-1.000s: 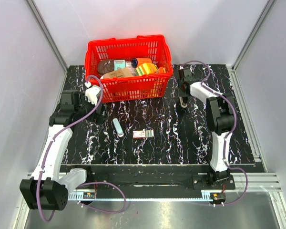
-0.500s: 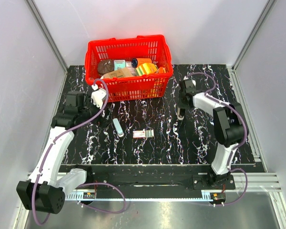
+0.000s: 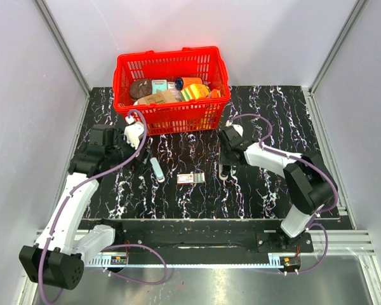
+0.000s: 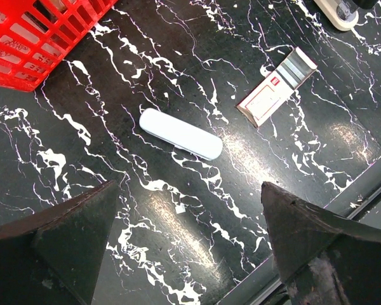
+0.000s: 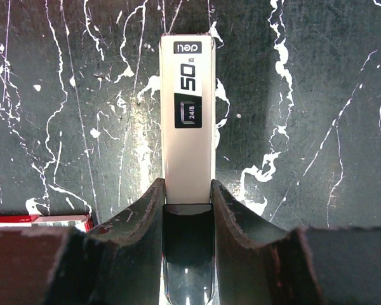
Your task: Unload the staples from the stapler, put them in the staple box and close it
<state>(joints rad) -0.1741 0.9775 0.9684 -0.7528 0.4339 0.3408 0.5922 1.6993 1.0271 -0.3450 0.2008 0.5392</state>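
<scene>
Step, as judged: stapler secured, magazine not yet opened. Right gripper clamped on stapler's front end, in front of red basket, below its right corner. Left gripper spread wide, holding nothing, in front of basket's left corner. Next likely: left comes across to open top and free staples; right holds steady.

The stapler carries a large "50" and, in a black panel, "24/8"; its end logo is unclear.
</scene>
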